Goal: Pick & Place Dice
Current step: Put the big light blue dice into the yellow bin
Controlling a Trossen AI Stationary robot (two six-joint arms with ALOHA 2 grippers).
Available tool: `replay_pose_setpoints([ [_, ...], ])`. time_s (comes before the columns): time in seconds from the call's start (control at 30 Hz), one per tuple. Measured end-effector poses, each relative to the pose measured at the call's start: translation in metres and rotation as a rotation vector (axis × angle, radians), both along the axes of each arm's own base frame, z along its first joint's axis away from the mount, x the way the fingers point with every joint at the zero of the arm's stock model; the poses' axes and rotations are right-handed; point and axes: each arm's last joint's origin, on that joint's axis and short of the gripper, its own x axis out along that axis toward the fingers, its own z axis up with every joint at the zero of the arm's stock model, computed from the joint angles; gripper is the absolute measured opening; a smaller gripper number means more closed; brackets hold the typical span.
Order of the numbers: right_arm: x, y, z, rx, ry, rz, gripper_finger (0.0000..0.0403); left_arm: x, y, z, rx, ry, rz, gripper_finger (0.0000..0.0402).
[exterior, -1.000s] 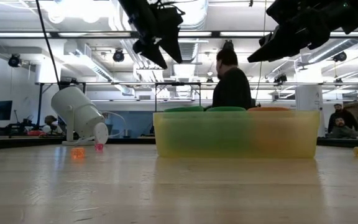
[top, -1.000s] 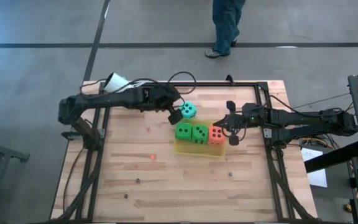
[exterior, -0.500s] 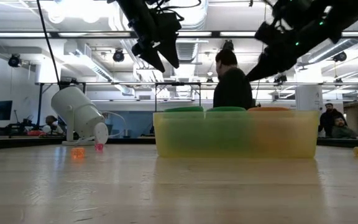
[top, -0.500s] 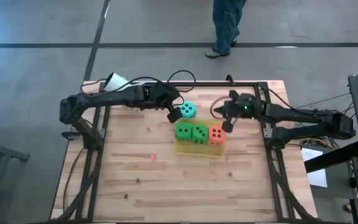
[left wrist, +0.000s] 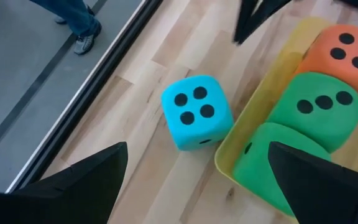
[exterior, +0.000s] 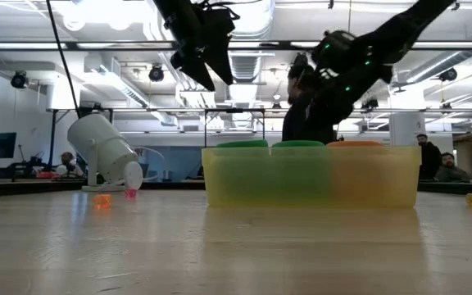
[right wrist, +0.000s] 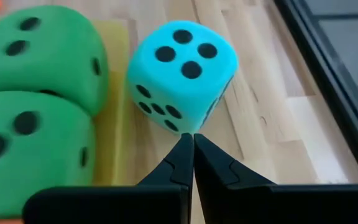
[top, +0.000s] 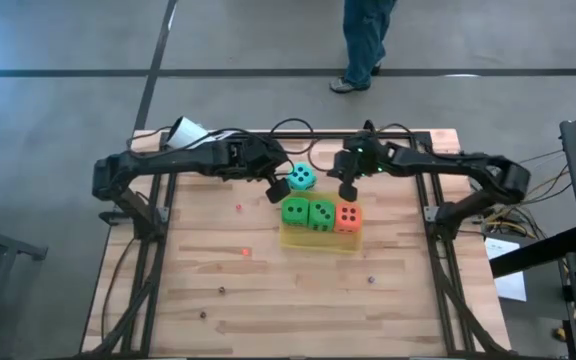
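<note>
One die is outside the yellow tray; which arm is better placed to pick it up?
Probably left. The left gripper hangs open right beside the teal die, framing it between its fingers. The right gripper is shut and would first have to open.

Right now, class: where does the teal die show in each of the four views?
High view: teal die on the wood, just behind the yellow tray.
Low view: not visible; the tray blocks it.
Left wrist view: centre, beside the tray.
Right wrist view: top centre.
Shared landmark: the yellow tray.
</note>
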Motion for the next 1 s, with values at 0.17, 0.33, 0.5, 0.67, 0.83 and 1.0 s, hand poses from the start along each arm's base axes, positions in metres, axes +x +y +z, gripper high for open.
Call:
replay_pose_setpoints([
  [0.17,0.021,-0.014,-0.011,0.021,0.069,-0.018,0.0008,-0.004,-0.007,0.006,0.001,-0.006,-0.018,0.0391],
  [0.33,0.037,-0.027,-0.022,0.0,0.171,-0.1,0.0008,-0.011,-0.012,0.011,-0.005,0.003,-0.023,0.0391],
  [0.5,0.055,-0.032,-0.025,0.048,0.159,-0.052,0.0008,-0.02,-0.016,0.018,-0.013,0.005,-0.019,0.0391],
  [0.67,0.078,-0.03,-0.022,0.067,0.122,0.011,0.0008,-0.026,-0.02,0.025,-0.01,0.001,-0.024,0.0391],
  [0.83,0.097,-0.023,-0.022,0.078,0.135,0.077,0.0008,-0.032,-0.022,0.031,-0.008,-0.013,-0.029,0.0391],
  [1.0,0.105,-0.022,-0.021,0.065,0.125,0.09,0.0008,-0.037,-0.022,0.035,-0.009,-0.02,-0.026,0.0391],
])
